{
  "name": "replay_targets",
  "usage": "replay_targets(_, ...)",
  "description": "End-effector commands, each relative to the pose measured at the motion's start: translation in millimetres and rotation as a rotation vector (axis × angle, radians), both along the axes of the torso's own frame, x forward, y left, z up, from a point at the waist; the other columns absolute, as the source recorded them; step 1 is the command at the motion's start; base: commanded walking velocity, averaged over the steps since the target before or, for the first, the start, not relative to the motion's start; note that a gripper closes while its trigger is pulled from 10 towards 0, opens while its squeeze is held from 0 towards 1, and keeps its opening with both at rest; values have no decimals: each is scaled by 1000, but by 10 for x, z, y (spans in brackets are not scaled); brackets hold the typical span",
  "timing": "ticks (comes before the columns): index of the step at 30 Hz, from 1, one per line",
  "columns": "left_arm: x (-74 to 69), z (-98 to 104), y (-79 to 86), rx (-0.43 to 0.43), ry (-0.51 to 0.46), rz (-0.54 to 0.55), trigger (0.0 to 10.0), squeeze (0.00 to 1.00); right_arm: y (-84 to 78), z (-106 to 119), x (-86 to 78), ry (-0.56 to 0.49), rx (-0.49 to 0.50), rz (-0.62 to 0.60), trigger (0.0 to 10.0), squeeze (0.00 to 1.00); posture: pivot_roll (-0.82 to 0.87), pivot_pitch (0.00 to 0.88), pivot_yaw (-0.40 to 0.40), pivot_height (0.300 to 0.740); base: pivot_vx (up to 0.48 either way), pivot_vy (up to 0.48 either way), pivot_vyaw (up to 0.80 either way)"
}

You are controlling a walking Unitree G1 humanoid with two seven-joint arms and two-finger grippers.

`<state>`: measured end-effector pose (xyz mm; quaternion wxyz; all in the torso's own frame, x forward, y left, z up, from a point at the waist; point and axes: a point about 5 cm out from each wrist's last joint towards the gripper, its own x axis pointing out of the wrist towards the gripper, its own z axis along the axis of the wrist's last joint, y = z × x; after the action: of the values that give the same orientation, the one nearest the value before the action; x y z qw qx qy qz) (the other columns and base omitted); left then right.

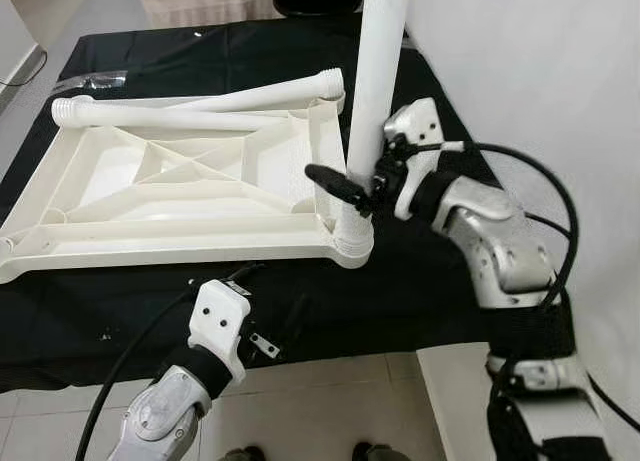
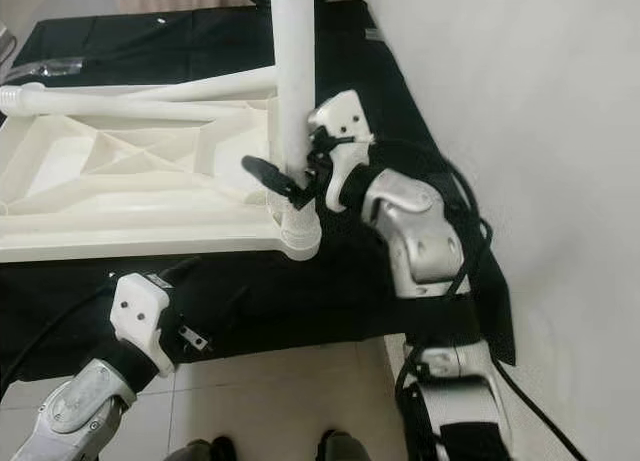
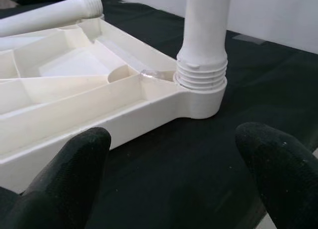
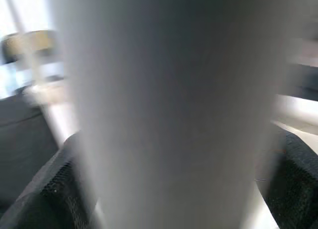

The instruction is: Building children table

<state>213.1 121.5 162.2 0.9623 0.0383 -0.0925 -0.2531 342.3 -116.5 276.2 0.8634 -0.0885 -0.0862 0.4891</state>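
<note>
Left eye view: white plastic tabletop (image 1: 170, 196) lay upside down, ribbed underside up, on the black-draped counter (image 1: 420, 281). One upright leg (image 1: 375, 91) stood in the near right corner socket (image 1: 352, 243). Right claw (image 1: 352, 186) was clamped round that leg low down, just above the socket. Two loose legs (image 1: 190, 109) lay across the far edge of the tabletop, touching each other. Left claw (image 1: 262, 343) hung off the near counter edge, holding nothing; fingers barely seen here.

Right eye view: same scene. Leg count: 3 in total, 1 standing, 2 lying. A fourth wasn't visible. One tabletop, two arms.

Left wrist view: left claw's fingers (image 3: 64, 182) were spread wide, nothing between them, pointed at the socket corner. Leg's threaded end (image 3: 201, 77) showed several thread rings above the socket rim, so prob. not screwed fully home.

Right wrist view: blurred white leg (image 4: 169, 110) close up, w/ black fingers (image 4: 49, 194) on either side, i.e. closed on it.

Progress, as a judgement: early. First leg seated but likely needs more turns; 2 loose legs not yet fitted, and a fourth corner would want a leg too. Then the table would have to be flipped upright.
</note>
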Motion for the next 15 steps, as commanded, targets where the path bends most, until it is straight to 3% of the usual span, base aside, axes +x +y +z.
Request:
replay_targets(1,-45,-39,-11,11,24,3,10000,0,32,-3,-63,9,-27,166,10000,0,18,243,-26,740,0,0,0)
replay_targets(3,-52,-40,-11,11,26,3,10000,0,21,0,-79,11,-41,205,10000,0,20,245,-26,740,0,0,0)
replay_targets(4,-57,-41,-11,10,27,3,10000,0,13,5,-86,15,-46,233,7529,0,20,245,-26,740,0,0,0)
replay_targets(5,-65,-42,-11,10,29,2,10000,0,-4,13,-82,21,-50,268,2275,0,20,246,-24,740,0,0,0)
replay_targets(6,-65,-42,-11,10,29,2,10000,0,-4,13,-82,21,-50,268,2275,0,20,246,-24,740,0,0,0)
replay_targets(7,-75,-42,-13,10,30,1,10000,0,-24,19,-78,30,-55,299,0,0,23,248,-22,740,0,0,0)
replay_targets(15,-104,-43,-12,11,39,-3,10000,0,-86,33,-26,32,-87,412,0,0,27,254,-17,740,0,0,0)
